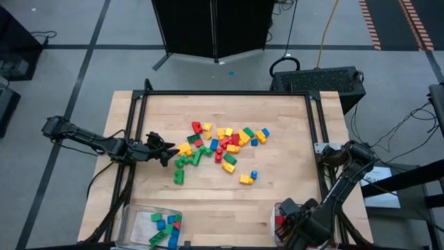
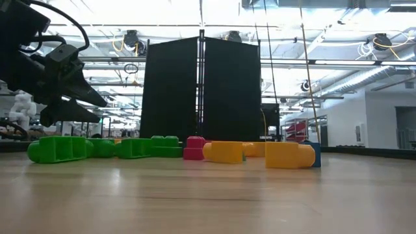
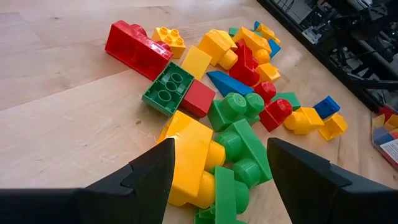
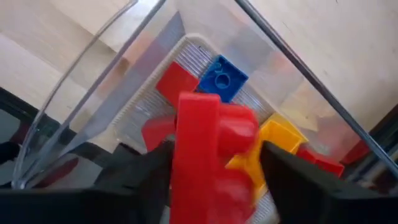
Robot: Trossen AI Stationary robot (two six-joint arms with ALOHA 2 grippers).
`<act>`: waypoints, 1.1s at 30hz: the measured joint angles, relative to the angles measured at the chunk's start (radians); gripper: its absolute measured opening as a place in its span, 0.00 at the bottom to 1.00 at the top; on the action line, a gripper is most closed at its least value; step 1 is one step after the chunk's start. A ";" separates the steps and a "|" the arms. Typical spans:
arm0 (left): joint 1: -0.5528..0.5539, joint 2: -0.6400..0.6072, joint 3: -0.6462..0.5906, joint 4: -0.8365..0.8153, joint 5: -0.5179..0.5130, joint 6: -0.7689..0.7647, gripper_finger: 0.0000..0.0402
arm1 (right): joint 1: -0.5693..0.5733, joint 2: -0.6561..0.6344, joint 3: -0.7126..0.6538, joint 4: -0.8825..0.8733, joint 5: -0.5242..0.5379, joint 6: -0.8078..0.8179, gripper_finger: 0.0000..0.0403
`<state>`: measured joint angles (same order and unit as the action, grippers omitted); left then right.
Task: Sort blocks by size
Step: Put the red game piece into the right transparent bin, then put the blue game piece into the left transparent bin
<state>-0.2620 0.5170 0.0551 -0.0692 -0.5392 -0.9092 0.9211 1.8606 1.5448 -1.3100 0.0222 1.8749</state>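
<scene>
The blocks [image 1: 218, 146] lie in a loose pile of red, yellow, green and blue at the table's middle. My left gripper [image 1: 165, 149] hovers open at the pile's left edge, above a yellow block [image 3: 189, 152] and green blocks [image 3: 239, 146], touching none. My right gripper [image 1: 288, 215] points down over a clear bin [image 1: 277, 208] at the near right corner. A blurred red block [image 4: 211, 143] shows between its fingers, which stand a little wider than the block. Blue [image 4: 222, 78], red [image 4: 176, 84] and yellow [image 4: 280, 134] blocks lie on the bin's floor. My right gripper has the red block [image 4: 205, 180] upright between its two fingers, which point down into the bin. A strip of the bin's contents shows between the block and one finger [image 4: 292, 180]. I cannot tell whether either finger touches the block.
A second clear bin [image 1: 154, 226] at the near left corner holds green, blue and red blocks. A yellow block [image 1: 246, 178] and a small blue one [image 1: 254, 174] lie apart from the pile, toward the near edge. A dark metal frame [image 1: 316, 118] borders the table.
</scene>
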 joint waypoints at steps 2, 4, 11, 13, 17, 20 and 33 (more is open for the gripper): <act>0.000 0.000 0.000 0.000 0.000 0.000 0.64 | -0.004 0.000 0.000 -0.005 -0.005 -0.002 0.72; 0.000 0.000 0.000 0.000 0.000 0.000 0.64 | -0.006 -0.002 0.000 -0.015 -0.024 -0.002 0.81; 0.000 0.000 0.000 0.000 0.000 0.000 0.64 | -0.072 -0.050 0.051 -0.029 0.070 -0.046 0.85; 0.000 0.000 0.000 0.000 0.000 0.000 0.64 | -0.121 -0.079 0.071 -0.043 0.176 -0.076 0.82; 0.000 0.000 0.000 0.000 -0.003 0.000 0.64 | -0.267 -0.107 0.080 -0.060 0.297 -0.128 0.79; 0.000 0.000 0.000 0.000 -0.004 0.000 0.64 | -0.389 -0.086 0.080 -0.075 0.302 -0.197 0.78; 0.000 0.000 0.000 0.000 0.018 -0.002 0.64 | -0.614 0.097 0.079 0.022 0.243 -0.391 0.78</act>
<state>-0.2619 0.5171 0.0547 -0.0692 -0.5210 -0.9108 0.3069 1.9575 1.6238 -1.2884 0.2653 1.4835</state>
